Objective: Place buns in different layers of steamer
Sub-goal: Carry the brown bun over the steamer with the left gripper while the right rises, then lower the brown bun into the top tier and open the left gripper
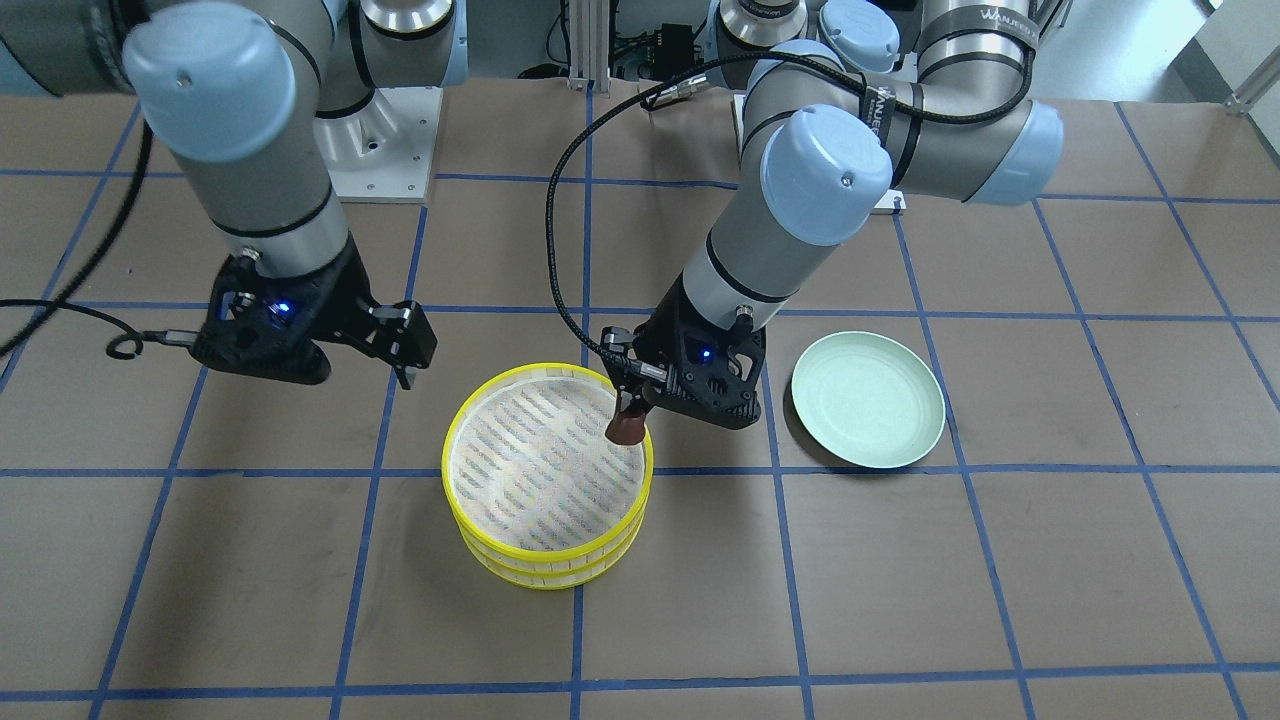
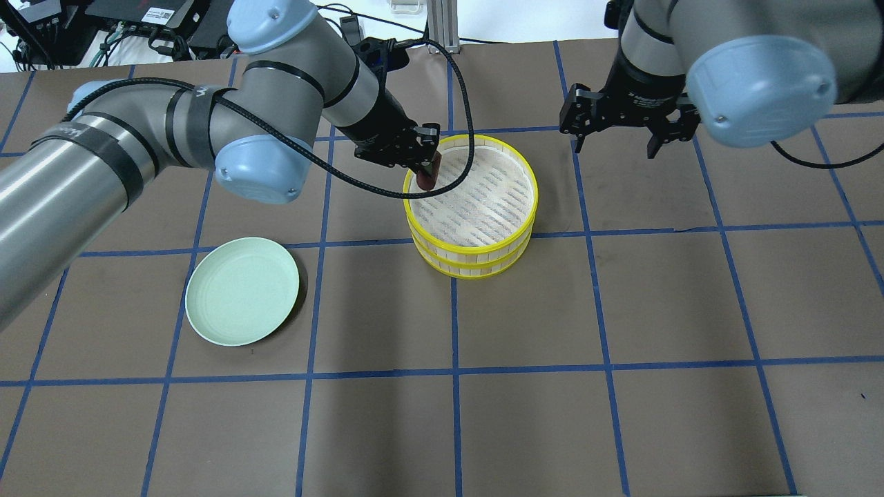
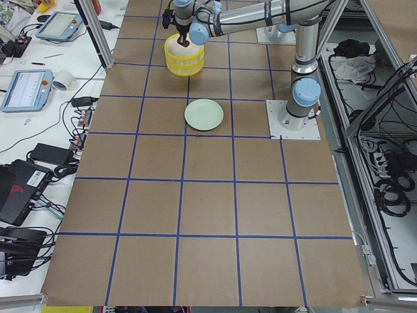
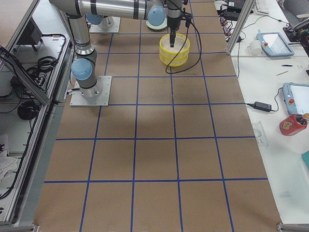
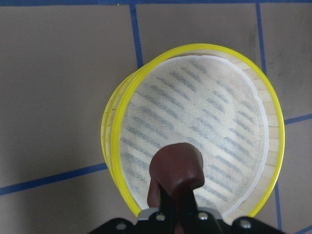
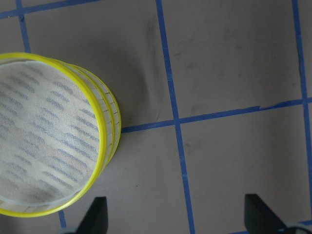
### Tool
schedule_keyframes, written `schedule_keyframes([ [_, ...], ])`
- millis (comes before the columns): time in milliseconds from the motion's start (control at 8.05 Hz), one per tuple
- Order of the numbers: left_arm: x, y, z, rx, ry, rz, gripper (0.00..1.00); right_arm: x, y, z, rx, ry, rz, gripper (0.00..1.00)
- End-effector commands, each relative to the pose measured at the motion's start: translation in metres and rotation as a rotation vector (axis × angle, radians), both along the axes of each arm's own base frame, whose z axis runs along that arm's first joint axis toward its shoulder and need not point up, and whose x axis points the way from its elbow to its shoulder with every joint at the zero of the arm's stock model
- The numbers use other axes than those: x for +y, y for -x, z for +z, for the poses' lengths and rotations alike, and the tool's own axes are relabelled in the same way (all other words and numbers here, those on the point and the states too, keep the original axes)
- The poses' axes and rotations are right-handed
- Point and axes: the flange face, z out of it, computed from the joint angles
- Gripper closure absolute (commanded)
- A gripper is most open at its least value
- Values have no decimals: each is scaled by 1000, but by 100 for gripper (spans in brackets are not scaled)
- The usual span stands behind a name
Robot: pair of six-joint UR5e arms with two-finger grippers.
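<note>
The steamer (image 2: 472, 207) stands as two stacked yellow-rimmed layers near the table's middle; it also shows in the front view (image 1: 547, 470). Its top layer's woven floor is bare. My left gripper (image 2: 427, 172) is shut on the dark brown bun (image 2: 425, 181) and holds it just above the top layer's rim on the robot's left side. The brown bun shows in the front view (image 1: 627, 428) and the left wrist view (image 5: 176, 169). My right gripper (image 2: 615, 141) is open and empty, hovering to the steamer's right. The cream-white bun is out of view.
A pale green plate (image 2: 242, 290) lies empty on the brown table to the steamer's left and shows in the front view (image 1: 868, 399). Blue tape lines grid the table. A black cable loops from the left wrist over the steamer's back.
</note>
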Motion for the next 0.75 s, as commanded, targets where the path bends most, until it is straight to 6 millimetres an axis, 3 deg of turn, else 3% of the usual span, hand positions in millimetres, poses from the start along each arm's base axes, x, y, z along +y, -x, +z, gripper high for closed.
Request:
schedule_keyframes([
  [0, -6, 35, -25, 78, 21, 54, 97, 26, 20, 29, 3, -24, 9, 0],
  [124, -12, 36, -35, 81, 31, 56, 80, 30, 20, 32, 2, -30, 9, 0],
  [373, -14, 37, -38, 83, 26, 69, 0, 41, 20, 42, 5, -27, 11, 0],
  [621, -13, 37, -36, 92, 8, 118, 0, 44, 19, 40, 2, -44, 23, 0],
])
